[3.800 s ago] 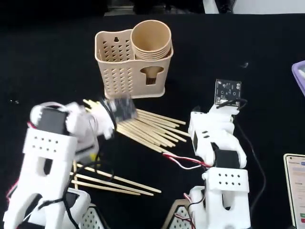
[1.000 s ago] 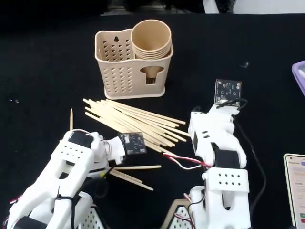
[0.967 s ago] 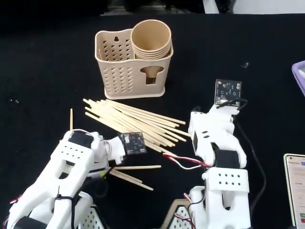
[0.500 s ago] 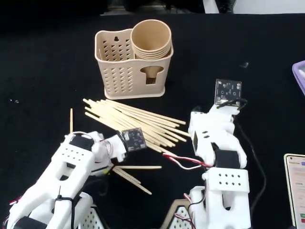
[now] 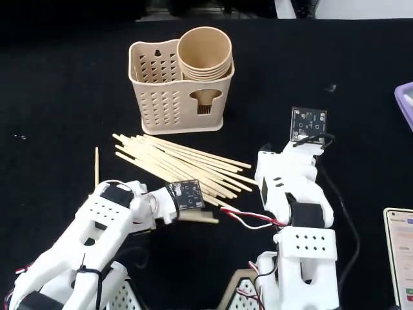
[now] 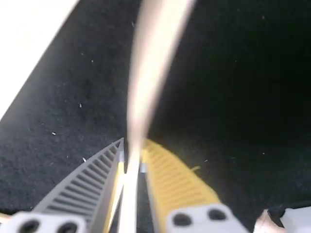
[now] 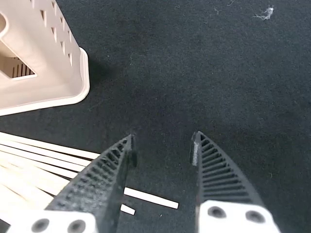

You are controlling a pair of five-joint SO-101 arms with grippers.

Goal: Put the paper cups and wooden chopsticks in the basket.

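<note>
Left gripper (image 6: 130,145) clenched on chopstick (image 6: 150,68), well short of basket (image 5: 161,97); apparent end grip risks swivel, slip. Right gripper (image 7: 163,141) released.

The high camera looks down on the whole black table (image 5: 77,77), with the arms at its near edge. The left wrist camera sits very close, looking along the left gripper (image 6: 131,164). The right wrist camera looks down past the right gripper (image 7: 163,141); it shares the basket (image 7: 39,63) corner and the chopsticks (image 7: 29,162) with the high camera.
</note>
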